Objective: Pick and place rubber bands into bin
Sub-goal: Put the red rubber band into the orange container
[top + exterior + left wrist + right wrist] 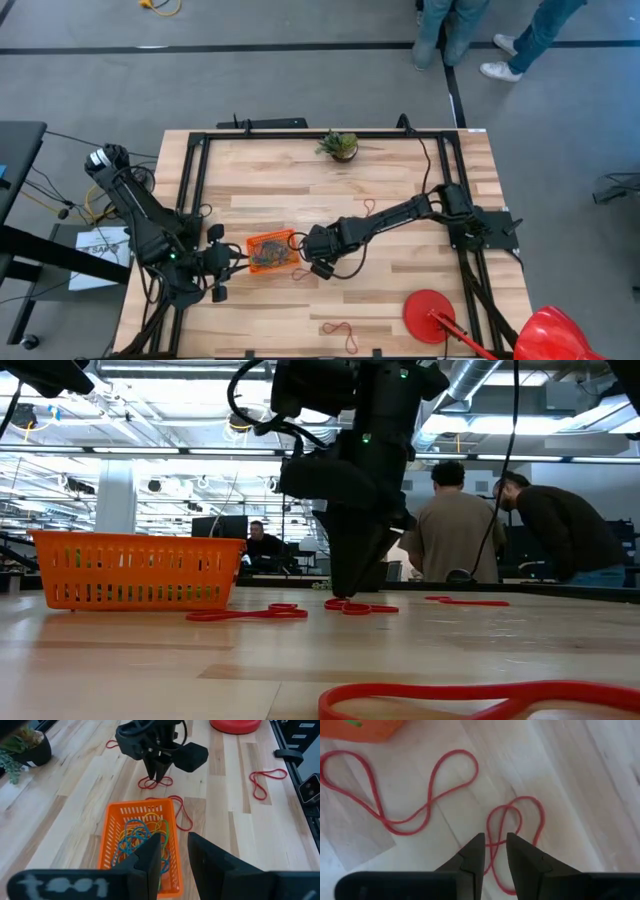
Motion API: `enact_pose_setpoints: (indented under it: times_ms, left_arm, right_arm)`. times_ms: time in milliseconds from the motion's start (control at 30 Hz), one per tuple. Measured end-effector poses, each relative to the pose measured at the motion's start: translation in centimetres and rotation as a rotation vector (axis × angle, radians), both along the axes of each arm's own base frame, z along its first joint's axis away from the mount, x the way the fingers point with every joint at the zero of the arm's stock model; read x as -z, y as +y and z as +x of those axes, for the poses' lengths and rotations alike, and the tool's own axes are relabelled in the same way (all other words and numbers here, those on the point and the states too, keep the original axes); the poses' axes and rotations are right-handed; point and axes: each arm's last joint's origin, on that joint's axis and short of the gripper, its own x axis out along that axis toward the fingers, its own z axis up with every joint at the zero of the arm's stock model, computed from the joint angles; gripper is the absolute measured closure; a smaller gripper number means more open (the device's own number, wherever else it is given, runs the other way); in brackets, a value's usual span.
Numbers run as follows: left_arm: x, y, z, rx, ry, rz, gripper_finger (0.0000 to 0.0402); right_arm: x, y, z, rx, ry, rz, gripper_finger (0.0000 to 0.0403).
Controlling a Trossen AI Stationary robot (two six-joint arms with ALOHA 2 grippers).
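closest to the low camera, along the bottom edge of that frame, lies a red rubber band (470,698) you have not touched. your right gripper (494,851) is the one at work: it points down at the table just right of the orange bin (271,252), near the middle of the high view. its fingers stand narrowly apart with a slim gap, straddling the crossing strands of a twisted red loop (512,832) at their tips. you cannot tell whether the strands are already pinched or only bracketed. that loop runs roughly across the line from finger to finger, with more than one strand of it between them. a second, longer red squiggle (405,795) sprawls between that loop and the bin's corner.

your left gripper (172,851) hovers at the bin's left end in the high view, fingers a small way apart, holding nothing, looking over the tangle of coloured bands (142,837) already inside.

judging by this, the right arm is far nearer both loose bands, and the bin lies just to its left in the high view.
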Motion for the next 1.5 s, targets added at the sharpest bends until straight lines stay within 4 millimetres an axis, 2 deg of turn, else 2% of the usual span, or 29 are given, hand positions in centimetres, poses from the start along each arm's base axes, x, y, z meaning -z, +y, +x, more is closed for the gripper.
enact_pose_setpoints:
  times_ms: [200,533,633,700,767,933,1067,1133,1300,1367,1500]
  left_arm:
    - [0.0,0.0,0.0,0.000,0.001,0.001,0.0315]
    - [0.0,0.0,0.0,0.014,0.009,0.012,0.0315]
    - [0.0,0.0,0.0,0.016,0.009,0.015,0.0315]
    - [0.0,0.0,0.0,0.016,0.009,0.015,0.0315]
    - [0.0,0.0,0.0,0.016,0.009,0.015,0.0315]
    - [0.0,0.0,0.0,0.015,0.006,0.016,0.0315]
    - [0.0,0.0,0.0,0.012,0.002,0.016,0.0315]
    - [0.0,0.0,0.0,0.003,-0.009,0.025,0.0315]
    - [-0.1,0.1,0.0,-0.018,-0.031,0.047,0.0315]
    - [-0.1,0.2,0.0,-0.016,-0.031,0.055,0.0315]
    - [-0.2,0.2,0.1,-0.036,-0.058,0.069,0.0315]
  right_arm:
    - [0.0,0.3,0.0,0.002,-0.011,0.000,0.0329]
    - [2.7,0.0,0.6,0.009,0.033,-0.024,0.0329]
    - [2.9,0.0,0.6,0.006,0.038,-0.025,0.0343]
    - [2.9,0.1,0.7,0.003,0.033,-0.024,0.0365]
    - [2.2,0.4,0.6,-0.006,0.011,-0.026,0.0391]
    - [0.2,1.1,-0.2,-0.037,-0.022,-0.052,0.0398]
    - [-4.0,1.9,-1.2,-0.052,-0.111,-0.061,0.0400]
    - [-5.5,2.3,-1.9,-0.056,-0.137,-0.098,0.0401]
    - [-10.1,3.5,-3.1,-0.036,-0.342,-0.217,0.0402]
    - [-11.0,3.9,-2.9,-0.049,-0.425,-0.246,0.0402]
    - [-11.5,4.3,-0.9,-0.143,-0.595,-0.215,0.0402]
